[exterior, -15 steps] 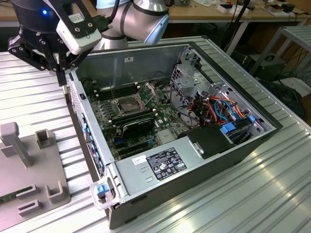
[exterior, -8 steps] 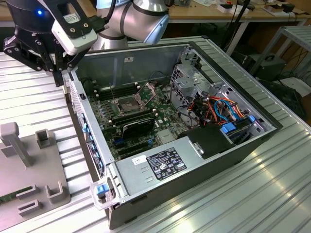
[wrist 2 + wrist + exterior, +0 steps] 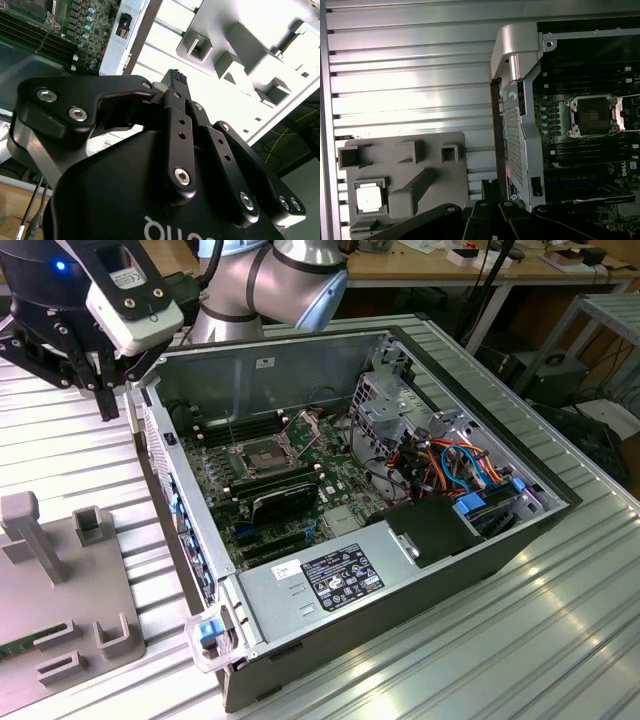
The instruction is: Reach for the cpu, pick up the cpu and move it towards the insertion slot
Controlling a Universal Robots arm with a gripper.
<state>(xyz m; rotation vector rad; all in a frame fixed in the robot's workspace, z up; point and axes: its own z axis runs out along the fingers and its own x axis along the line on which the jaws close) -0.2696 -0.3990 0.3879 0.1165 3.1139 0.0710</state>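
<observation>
Barely begun: the pale tan-silver square cpu lies in the grey plastic holder plate's recess, while the black gripper hovers clear of that plate, fingers closed on nothing, the silver-framed square insertion slot well apart.

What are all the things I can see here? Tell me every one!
table: 1, ribbed silver, under everything.
computer case: 1, black and silver, open, on the table.
grey holder: 1, grey, on the table, at the exterior view's left of the case.
cpu: 1, pale silver, in a pocket of the grey holder.
insertion slot: 1, silvery frame, dark centre, inside the case.
cables: one bundle, orange, blue, red, inside the case.
arm: 1, silver, beyond the case.
gripper: 1, black, above the table near the case's corner.
</observation>
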